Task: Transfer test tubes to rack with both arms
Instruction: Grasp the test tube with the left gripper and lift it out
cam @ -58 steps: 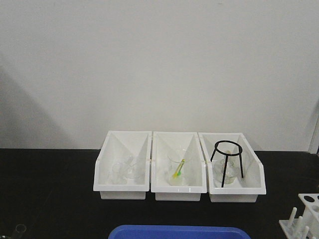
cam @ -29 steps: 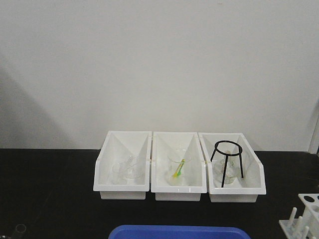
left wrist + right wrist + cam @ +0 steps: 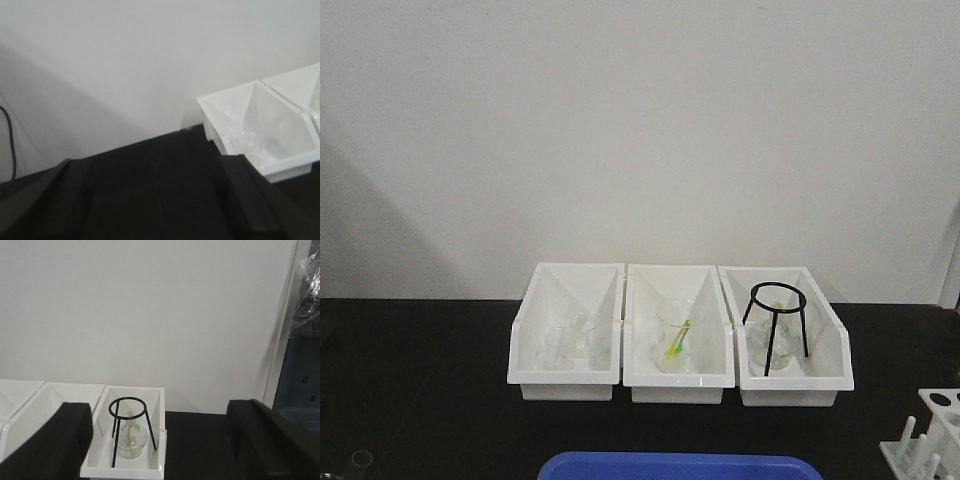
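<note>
The white rack [image 3: 932,432] shows only partly at the bottom right corner of the front view, with upright pegs on its near side. No test tube shows plainly. Clear glass pieces [image 3: 570,342] lie in the left white bin [image 3: 533,300], and I cannot tell whether they are tubes. My left gripper [image 3: 155,210] is open and empty over the black table, with the left bin [image 3: 295,155] to its right. My right gripper [image 3: 160,445] is open and empty, facing the right bin [image 3: 152,390]. Neither arm shows in the front view.
Three white bins stand side by side at the back. The middle bin [image 3: 640,285] holds a beaker [image 3: 675,345] with a yellow-green item. The right bin [image 3: 825,310] holds a black wire tripod [image 3: 776,320] over a glass flask [image 3: 132,440]. A blue tray [image 3: 680,467] lies at the front edge.
</note>
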Available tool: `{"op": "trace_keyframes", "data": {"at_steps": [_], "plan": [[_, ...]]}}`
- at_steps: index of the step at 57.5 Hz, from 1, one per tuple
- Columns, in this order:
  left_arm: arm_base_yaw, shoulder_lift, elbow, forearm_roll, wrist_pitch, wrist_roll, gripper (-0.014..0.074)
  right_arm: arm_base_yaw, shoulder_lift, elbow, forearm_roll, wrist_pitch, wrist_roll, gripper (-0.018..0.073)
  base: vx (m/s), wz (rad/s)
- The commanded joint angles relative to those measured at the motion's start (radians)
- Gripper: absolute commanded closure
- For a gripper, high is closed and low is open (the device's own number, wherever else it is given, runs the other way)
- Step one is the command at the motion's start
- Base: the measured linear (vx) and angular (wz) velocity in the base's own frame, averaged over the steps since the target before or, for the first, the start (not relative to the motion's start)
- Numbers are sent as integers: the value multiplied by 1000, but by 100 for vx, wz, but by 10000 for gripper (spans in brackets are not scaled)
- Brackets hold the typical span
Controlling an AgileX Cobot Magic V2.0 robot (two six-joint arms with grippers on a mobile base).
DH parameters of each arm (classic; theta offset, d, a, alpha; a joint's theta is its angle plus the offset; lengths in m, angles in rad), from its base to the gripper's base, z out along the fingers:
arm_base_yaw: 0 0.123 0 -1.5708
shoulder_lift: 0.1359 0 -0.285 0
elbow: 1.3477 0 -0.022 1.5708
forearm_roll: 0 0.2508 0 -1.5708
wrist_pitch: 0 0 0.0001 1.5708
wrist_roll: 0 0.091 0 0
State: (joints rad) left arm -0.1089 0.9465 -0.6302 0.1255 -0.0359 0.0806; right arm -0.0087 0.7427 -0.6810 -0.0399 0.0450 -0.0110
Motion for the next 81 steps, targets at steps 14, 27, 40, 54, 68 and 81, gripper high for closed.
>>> {"op": "trace_keyframes", "data": {"at_steps": [14,27,40,54,68,81], "plan": [[1,-151,307,-4,-49,243,29,-4,-1,-34,-9,-107,-23,48,0,0],[1,-169,448,-5,-241,310,29,-4,-1,-34,-9,-114,-33,65,0,0],[1,11,404,16,-374,311,29,-4,-1,-34,-9,-114,-33,65,0,0],[1,200,292,14,-395,311,29,-4,-1,-34,-9,-114,-33,65,0,0],[1,329,257,14,-470,311,29,-4,-1,-34,-10,-114,-39,65,0,0],[1,423,257,14,-612,310,44,-4,-1,-34,-11,-114,-62,65,0,0]]}}
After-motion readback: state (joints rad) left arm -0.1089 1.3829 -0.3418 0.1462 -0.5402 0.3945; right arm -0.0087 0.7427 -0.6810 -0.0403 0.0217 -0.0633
